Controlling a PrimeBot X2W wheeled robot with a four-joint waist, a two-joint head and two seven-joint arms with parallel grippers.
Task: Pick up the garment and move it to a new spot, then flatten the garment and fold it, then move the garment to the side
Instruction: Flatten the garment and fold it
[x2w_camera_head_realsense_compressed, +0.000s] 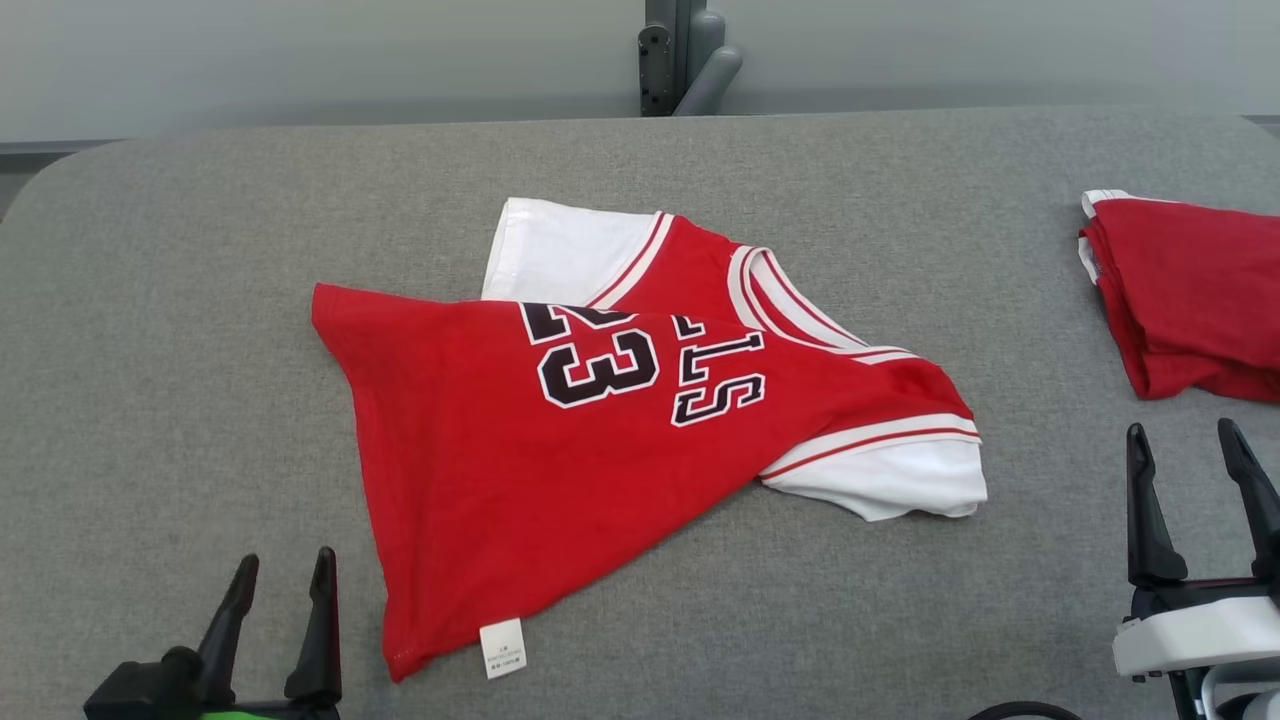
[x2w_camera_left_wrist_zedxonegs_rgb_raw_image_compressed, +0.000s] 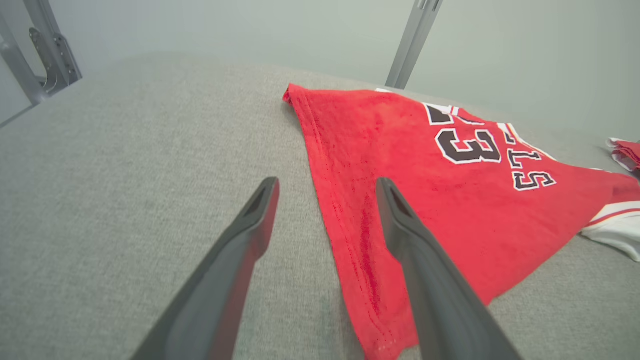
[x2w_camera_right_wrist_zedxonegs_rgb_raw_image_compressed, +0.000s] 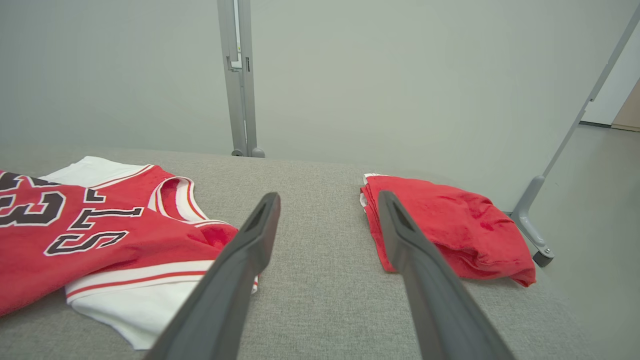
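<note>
- The left hand sat at the near left, its two long dark fingers standing well apart and gripping nothing. In the left wrist view the left hand had the jersey's hem edge lying on the surface between its fingers.
- The right hand sat at the near right, its fingers just as wide apart and empty. In the right wrist view the right hand pointed at bare surface between the two garments.
- A small white rectangular label hung from the nearest hem corner; its print was too small to read.
- The red short-sleeved cloth jersey with white sleeves lay in the middle of the grey fabric-covered surface. Its long axis ran across the surface, with the hem toward the robot's left and the striped neck toward the far right.
- On its front stood a black, white-edged "23", with the letters "LS" beside it; a fold hid the rest of the word.
- One white sleeve lay at the right, the other at the far side.
- A folded red garment lay at the right edge, well apart from the jersey.
- A grey metal post stood beyond the far edge.
</note>
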